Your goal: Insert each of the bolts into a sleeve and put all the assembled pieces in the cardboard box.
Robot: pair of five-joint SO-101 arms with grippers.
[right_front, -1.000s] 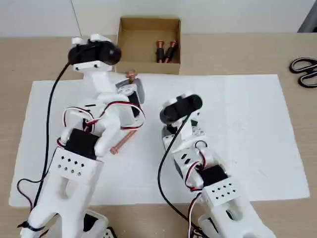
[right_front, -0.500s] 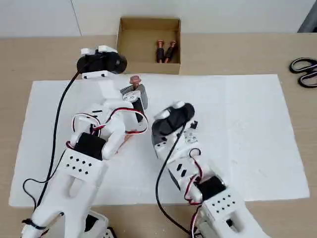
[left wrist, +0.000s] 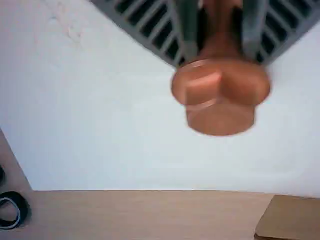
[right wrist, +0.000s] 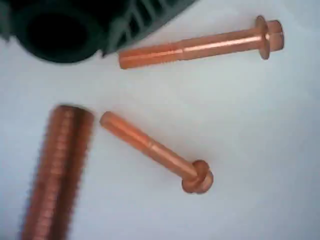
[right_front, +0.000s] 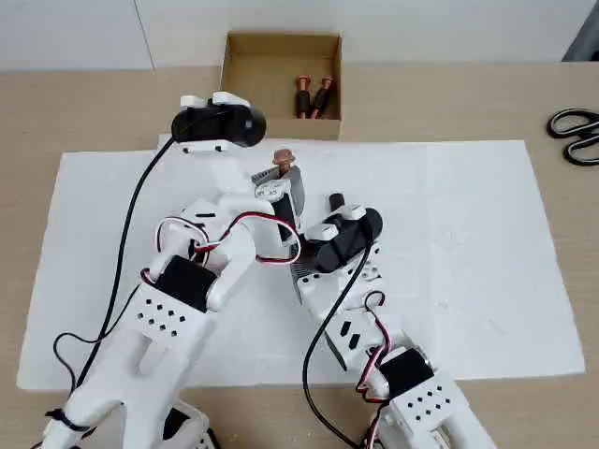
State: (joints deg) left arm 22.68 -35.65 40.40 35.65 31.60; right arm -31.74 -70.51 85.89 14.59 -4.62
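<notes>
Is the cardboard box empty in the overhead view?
No, two copper pieces lie side by side inside the cardboard box, toward its right side.

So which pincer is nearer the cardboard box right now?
Left. The left pincer holds a bolt just short of the cardboard box's front wall. The right pincer sits farther from it, over the white sheet.
</notes>
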